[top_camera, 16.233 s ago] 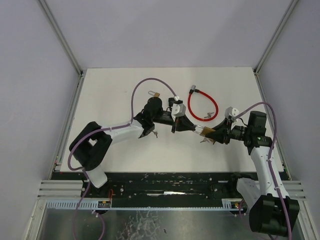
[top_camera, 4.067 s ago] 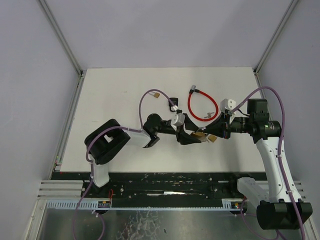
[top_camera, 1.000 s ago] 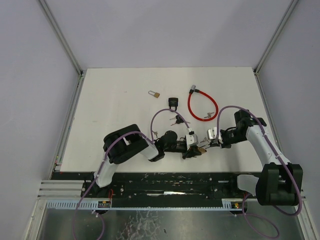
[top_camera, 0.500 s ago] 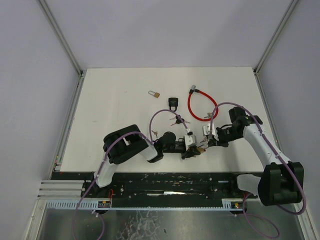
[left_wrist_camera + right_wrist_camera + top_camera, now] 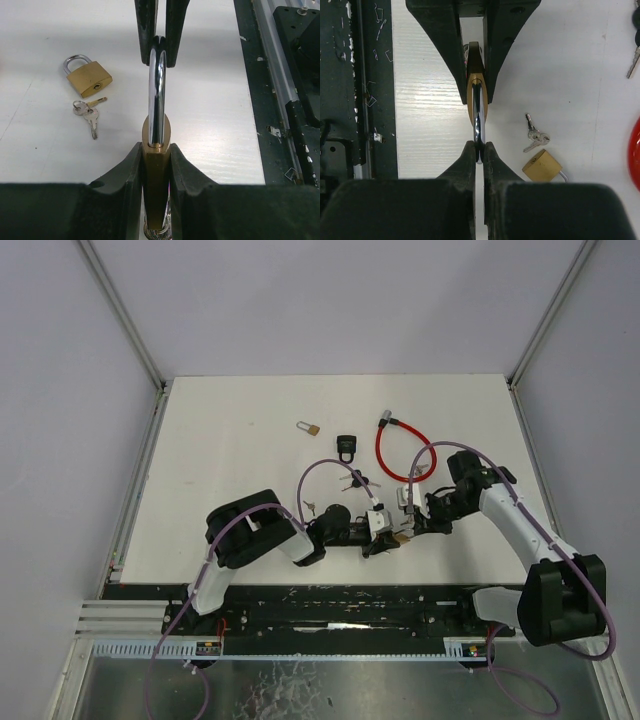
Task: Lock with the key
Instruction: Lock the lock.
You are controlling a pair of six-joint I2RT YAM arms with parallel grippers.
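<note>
A brass padlock (image 5: 156, 172) with a chrome shackle (image 5: 157, 90) is held above the table between both arms, near the front edge. My left gripper (image 5: 156, 150) is shut on its brass body. My right gripper (image 5: 479, 147) is shut on the top of the shackle (image 5: 478, 117). A key ring (image 5: 157, 231) shows at the body's lower end; the key itself is mostly hidden by the left fingers. In the top view the two grippers meet tip to tip, left gripper (image 5: 385, 538) and right gripper (image 5: 412, 528), with the padlock (image 5: 402, 537) between them.
A small brass padlock (image 5: 90, 80) and a pair of keys (image 5: 90, 114) lie on the table beside the held lock. Farther back lie another small brass padlock (image 5: 310, 428), a black padlock (image 5: 346, 446), a red cable lock (image 5: 405, 452) and loose keys (image 5: 310, 506). The table's dark front rail (image 5: 280, 100) is close.
The right arm's elbow has swung up and to the left, and its gripper has moved lower and slightly toward the front. The left arm has moved lower too. Both grips have changed.
</note>
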